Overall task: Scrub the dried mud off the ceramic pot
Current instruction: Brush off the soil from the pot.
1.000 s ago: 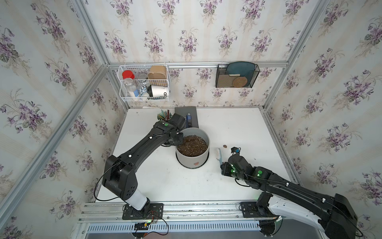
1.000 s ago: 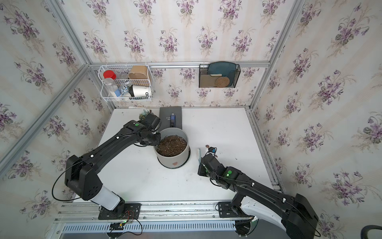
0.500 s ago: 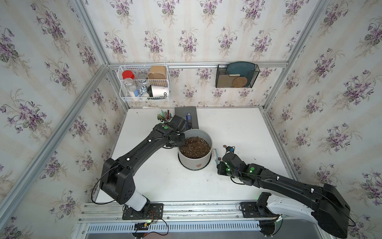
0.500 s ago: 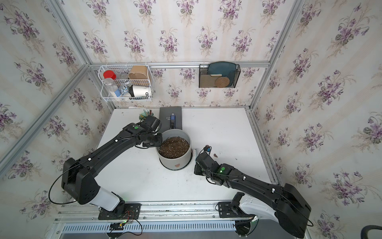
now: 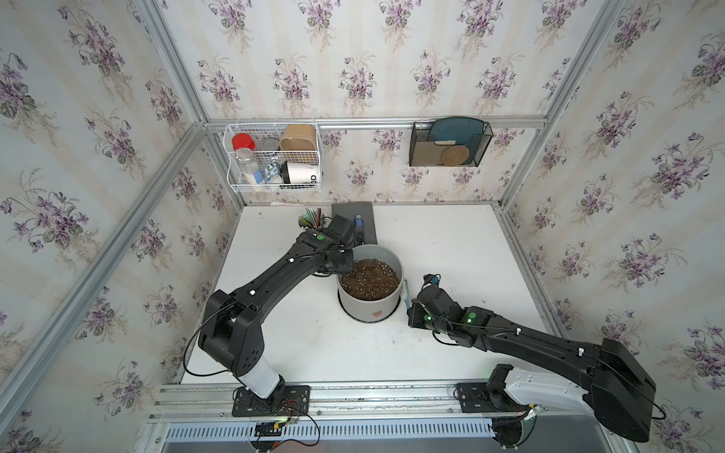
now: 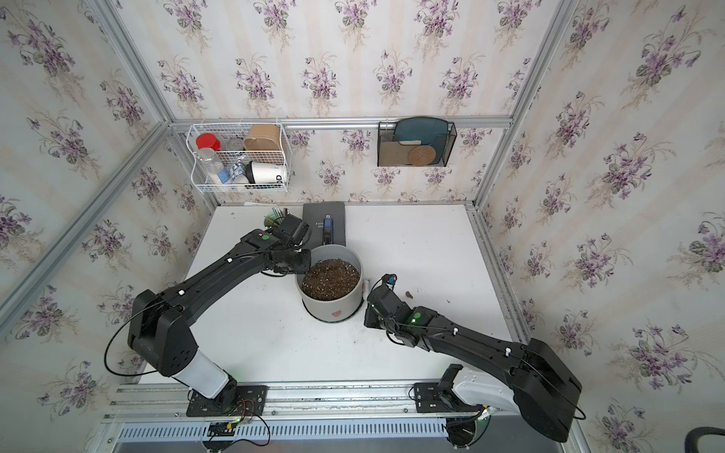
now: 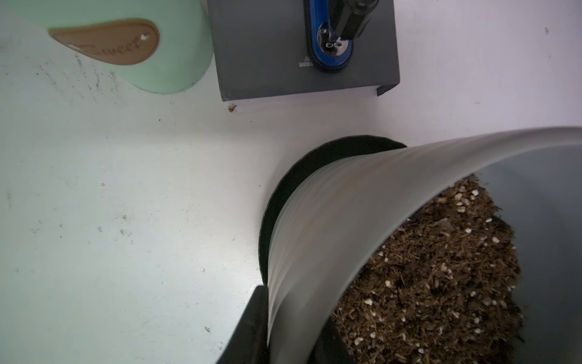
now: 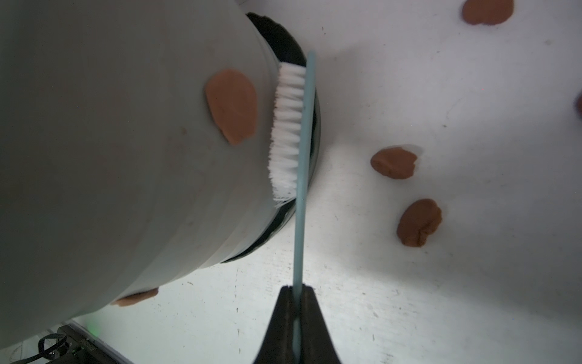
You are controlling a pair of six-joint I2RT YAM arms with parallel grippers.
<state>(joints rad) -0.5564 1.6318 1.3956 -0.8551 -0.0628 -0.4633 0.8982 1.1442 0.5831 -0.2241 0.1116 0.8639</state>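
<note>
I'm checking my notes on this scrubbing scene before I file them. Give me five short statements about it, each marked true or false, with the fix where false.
1. The right gripper is shut on a pale blue brush with white bristles. True.
2. The bristles point away from the pale grey ceramic pot. False: they are pressed against its outer wall.
3. The pot's wall is free of mud. False: a reddish-brown mud blob sits on it right beside the bristles.
4. Several reddish-brown mud blobs lie on the white table. True.
5. The left gripper grips the mint-green cup. False: it is at the pot's rim, one finger outside the wall and one inside.
</note>
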